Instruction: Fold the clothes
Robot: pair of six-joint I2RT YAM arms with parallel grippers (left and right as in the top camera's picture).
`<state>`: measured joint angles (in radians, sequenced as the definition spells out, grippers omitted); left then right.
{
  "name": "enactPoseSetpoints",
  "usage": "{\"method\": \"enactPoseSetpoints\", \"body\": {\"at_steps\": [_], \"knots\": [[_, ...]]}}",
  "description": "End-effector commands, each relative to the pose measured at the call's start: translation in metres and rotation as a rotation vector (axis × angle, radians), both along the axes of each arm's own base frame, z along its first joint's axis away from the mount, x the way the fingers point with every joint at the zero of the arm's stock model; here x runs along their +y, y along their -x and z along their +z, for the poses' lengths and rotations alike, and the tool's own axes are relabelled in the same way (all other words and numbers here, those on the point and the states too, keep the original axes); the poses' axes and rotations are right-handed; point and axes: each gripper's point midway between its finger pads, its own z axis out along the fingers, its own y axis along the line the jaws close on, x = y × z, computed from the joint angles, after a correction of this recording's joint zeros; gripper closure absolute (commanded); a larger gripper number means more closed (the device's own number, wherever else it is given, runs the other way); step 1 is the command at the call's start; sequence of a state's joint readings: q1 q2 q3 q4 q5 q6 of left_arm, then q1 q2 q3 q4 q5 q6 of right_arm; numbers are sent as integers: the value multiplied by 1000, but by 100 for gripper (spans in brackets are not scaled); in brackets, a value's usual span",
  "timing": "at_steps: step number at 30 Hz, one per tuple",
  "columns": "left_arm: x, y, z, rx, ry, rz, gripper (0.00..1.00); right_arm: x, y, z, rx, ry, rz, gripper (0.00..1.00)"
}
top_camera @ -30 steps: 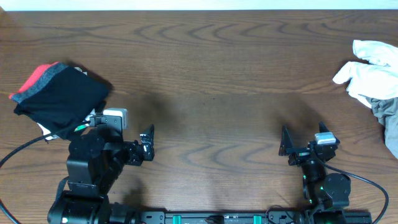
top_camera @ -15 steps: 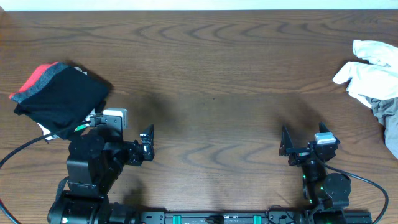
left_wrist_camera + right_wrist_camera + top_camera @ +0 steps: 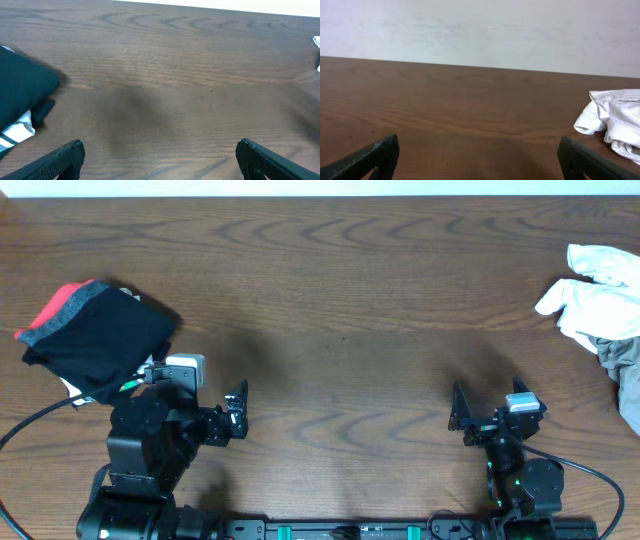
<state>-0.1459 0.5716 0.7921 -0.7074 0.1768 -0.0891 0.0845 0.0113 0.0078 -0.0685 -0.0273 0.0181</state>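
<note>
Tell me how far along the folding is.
Done: the black trousers lie in a compact folded bundle at far left. In hand: nothing; the left gripper and right gripper are both open and empty, near the base. Left: the crumpled white garment and grey garment at the right edge look unfolded.

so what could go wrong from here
The folded black trousers sit close against the left arm; swinging it out might knock the fold apart. The white shirt is bunched with a grey garment at the right edge of the table, so the right jaws, open and empty, might pinch both at once or nudge them off.
</note>
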Motion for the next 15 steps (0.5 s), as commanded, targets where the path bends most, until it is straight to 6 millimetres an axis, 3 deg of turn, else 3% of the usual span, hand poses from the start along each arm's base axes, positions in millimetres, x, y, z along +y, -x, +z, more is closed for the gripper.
{"method": "enactPoseSetpoints", "body": {"at_steps": [1, 7, 15], "knots": [[0, 3, 2, -15, -2, -6, 2, 5, 1, 0, -3, 11, 22, 1], [21, 11, -10, -47, -100, 64, 2, 5, 1, 0, -3, 11, 22, 1], [23, 19, -68, -112, -92, 73, 2, 5, 1, 0, -3, 11, 22, 1]]}}
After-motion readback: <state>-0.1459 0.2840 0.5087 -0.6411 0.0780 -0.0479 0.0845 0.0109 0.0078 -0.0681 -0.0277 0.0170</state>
